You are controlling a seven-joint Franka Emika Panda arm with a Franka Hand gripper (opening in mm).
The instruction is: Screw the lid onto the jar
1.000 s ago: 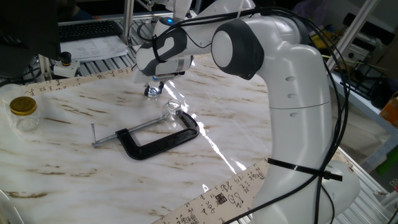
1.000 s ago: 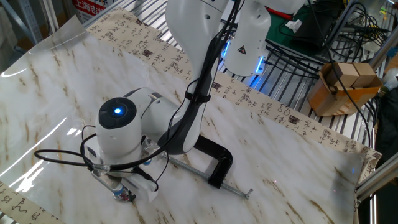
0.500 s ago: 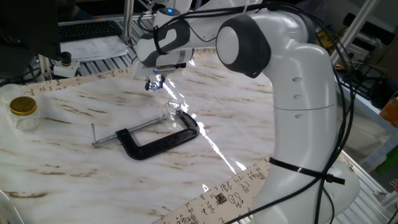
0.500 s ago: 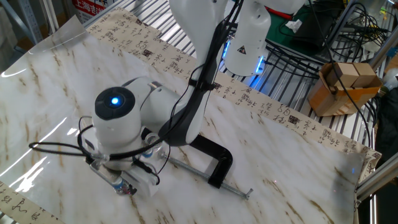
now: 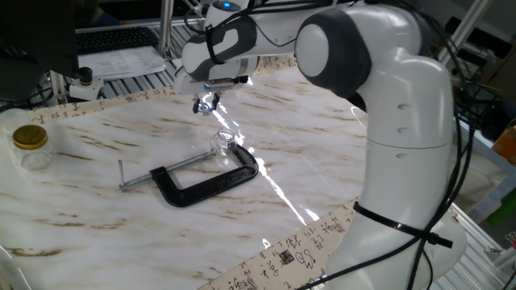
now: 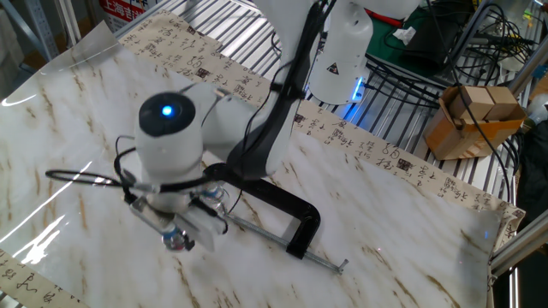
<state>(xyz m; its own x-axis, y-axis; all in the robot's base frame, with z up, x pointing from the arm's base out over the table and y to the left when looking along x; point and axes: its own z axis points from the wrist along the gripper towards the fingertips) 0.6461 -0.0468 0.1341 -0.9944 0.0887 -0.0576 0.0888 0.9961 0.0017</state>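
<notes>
One lid, small and silvery, is pinched in the claw, which hangs clear above the worktop; in the other fixed view the lid shows as a shiny spot at the claw tip, so I read the claw as closed on it. Tiny clear glass jar stands below and a little toward the camera from the claw in one fixed view, touching or just beside the black C-clamp at its jaw end; can't tell if the clamp actually holds it. In the other fixed view the jar is hidden behind the arm. Progress: pickup looks done, lid not yet over the jar mouth, so aligning, lowering and the whole screwing turn are left, roughly a third along by my guess. Versus half a second ago: claw has gone higher and slightly toward the jar side, with the lid staying in its grip; jar and C-clamp unmoved. Larger jar with gold lid sits well off from the claw at the worktop's far edge, untouched.
</notes>
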